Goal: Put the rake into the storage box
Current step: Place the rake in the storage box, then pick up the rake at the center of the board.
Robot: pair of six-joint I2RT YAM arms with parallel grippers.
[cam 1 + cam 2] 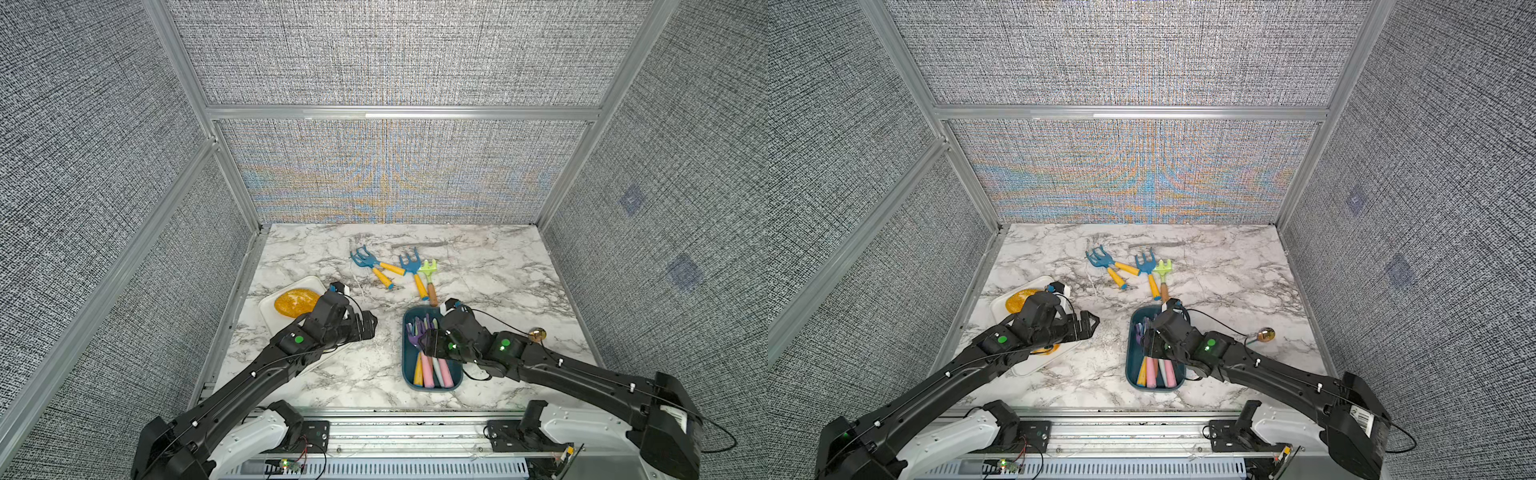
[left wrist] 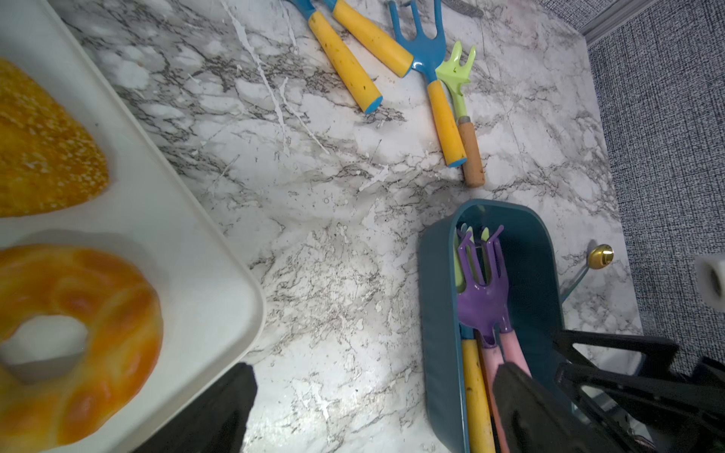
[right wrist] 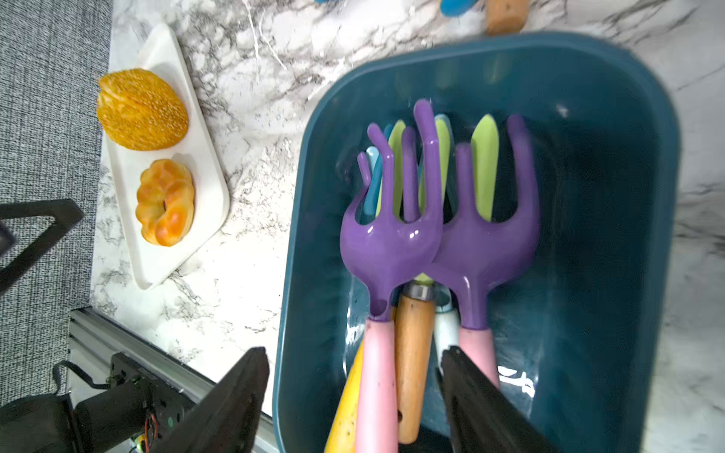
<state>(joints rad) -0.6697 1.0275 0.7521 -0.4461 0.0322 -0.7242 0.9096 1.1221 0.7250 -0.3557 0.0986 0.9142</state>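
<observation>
Leftmost, the left tool (image 1: 370, 326) hovers by the white tray (image 1: 268, 316), its jaws spread wide with nothing between them. Further right, a blue rake (image 1: 410, 262) and a small green rake (image 1: 429, 269) lie loose on the tabletop (image 1: 498, 282). The storage box (image 3: 612, 219) holds a purple rake (image 3: 388, 243) beside a second purple rake (image 3: 486, 243), and the right tool (image 3: 353, 357) hangs over their handles, jaws parted, clamping nothing.
</observation>
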